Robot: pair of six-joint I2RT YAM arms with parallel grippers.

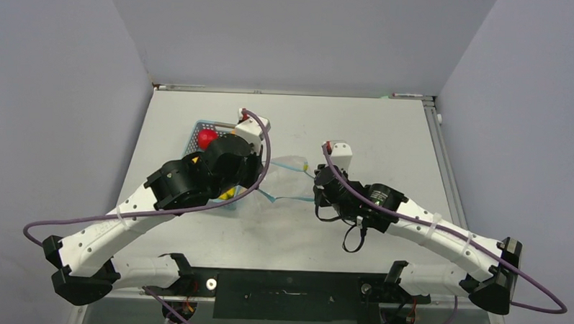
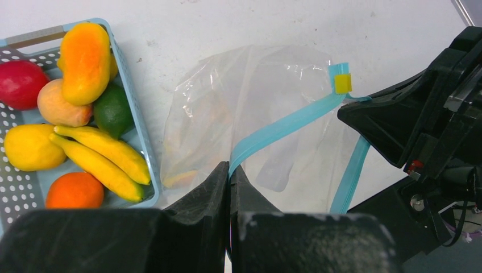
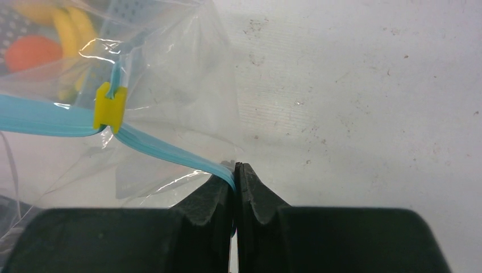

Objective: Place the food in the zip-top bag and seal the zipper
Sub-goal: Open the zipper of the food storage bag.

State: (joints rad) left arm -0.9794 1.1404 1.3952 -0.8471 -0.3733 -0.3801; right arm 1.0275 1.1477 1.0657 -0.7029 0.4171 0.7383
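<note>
The zip-top bag lies mid-counter. The left pincer is clamped shut on its zipper at nine o'clock, the right pincer likewise at three. The food fills a basket at ten o'clock.

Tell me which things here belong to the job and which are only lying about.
Job: food, bag, zipper, slider, left gripper and right gripper, both shut on the zipper.
Lying about: basket holding the food, table.
</note>
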